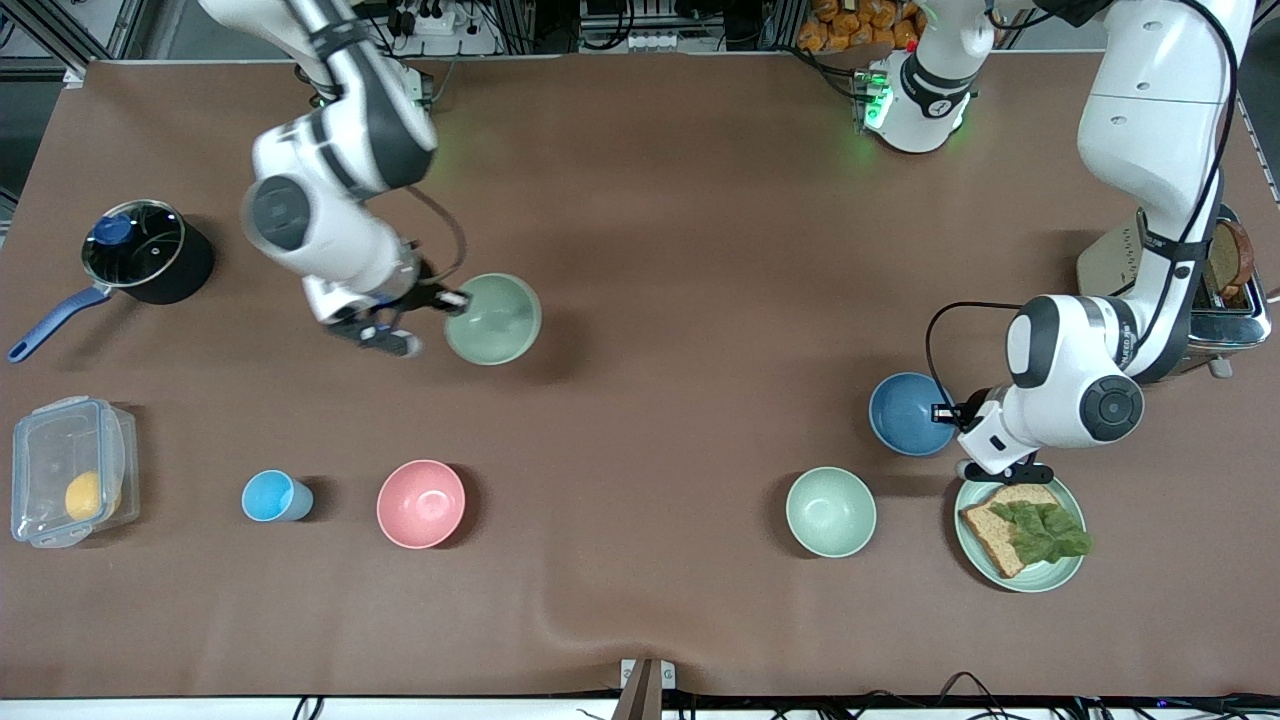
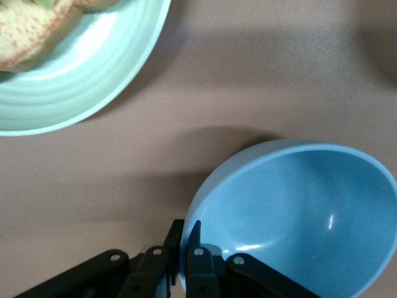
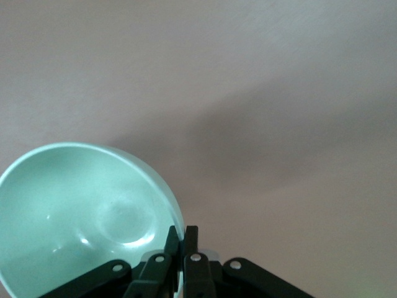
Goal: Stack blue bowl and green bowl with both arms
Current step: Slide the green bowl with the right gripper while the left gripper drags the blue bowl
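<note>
Front view shows the right gripper (image 1: 455,300) clamped on the rim of a round, matte, pale mint-green bowl (image 1: 495,318) toward the right arm's end of the table; that bowl is lifted off the brown table covering (image 1: 660,200). Right wrist view confirms the grip — the two black fingers (image 3: 189,248) pinch the bowl's thin wall (image 3: 87,211), one inside and one outside. At the left arm's end, the left gripper (image 1: 945,412) is closed on the rim of a round, matte, medium-blue bowl (image 1: 908,412), and the left wrist view shows its fingers (image 2: 193,248) straddling the blue wall (image 2: 298,211) in the same way, with the bowl tilted. A second pale mint-green bowl of the same look (image 1: 831,511) stands nearer the front camera than the blue one, just beside a wide pale-green plate (image 1: 1045,578) carrying a slice of brown bread and lettuce leaves (image 1: 1035,528); the plate's rim (image 2: 93,81) also shows in the left wrist view, apart from the blue bowl. Toward the right arm's end stand a round pink bowl (image 1: 421,503), a small light-blue cup (image 1: 272,496), a clear lidded plastic box (image 1: 70,485) holding something yellow, and a black saucepan with a glass lid and blue handle (image 1: 140,255) — all well apart from the held green bowl. A metal toaster (image 1: 1225,290) sits at the left arm's edge.
</note>
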